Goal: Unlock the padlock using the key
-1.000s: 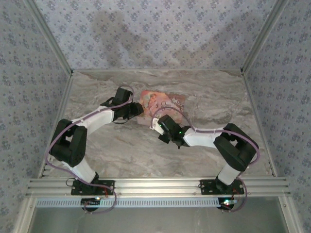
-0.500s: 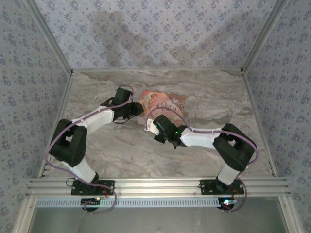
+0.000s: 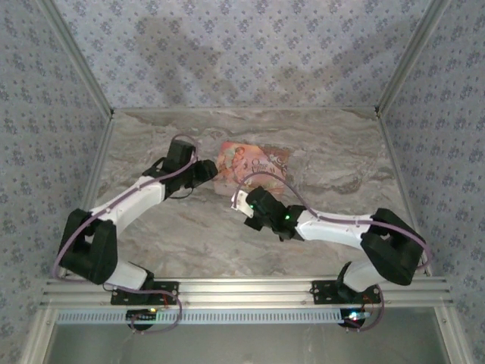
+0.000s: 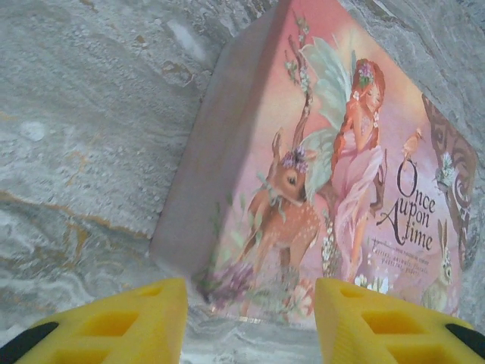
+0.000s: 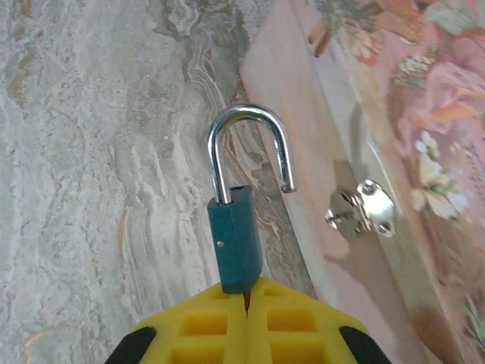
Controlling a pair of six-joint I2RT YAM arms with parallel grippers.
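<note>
**Padlock** (image 5: pixel 235 243): small, with a blue body and a metal shackle (image 5: pixel 250 148). One leg of the shackle sits in the body and the other hangs free of it. It is located over the table (image 5: pixel 91 152), just beside the box's side wall and apart from the metal clasp (image 5: pixel 362 211) fixed there.

**Right gripper** (image 5: pixel 246 292): yellow fingers pressed together, pinching the key in the bottom end of the padlock's body, shackle pointing away from the wrist.

**Left gripper** (image 4: pixel 250 303): yellow fingers spread, nothing between them. It is well above the table, with the box's near corner just ahead of the gap.

**Box** (image 4: pixel 318 174): pink, flat on the table, lid printed with a fairy, a fawn and "Once Upon A Time".

**Table**: grey marbled surface.
</note>
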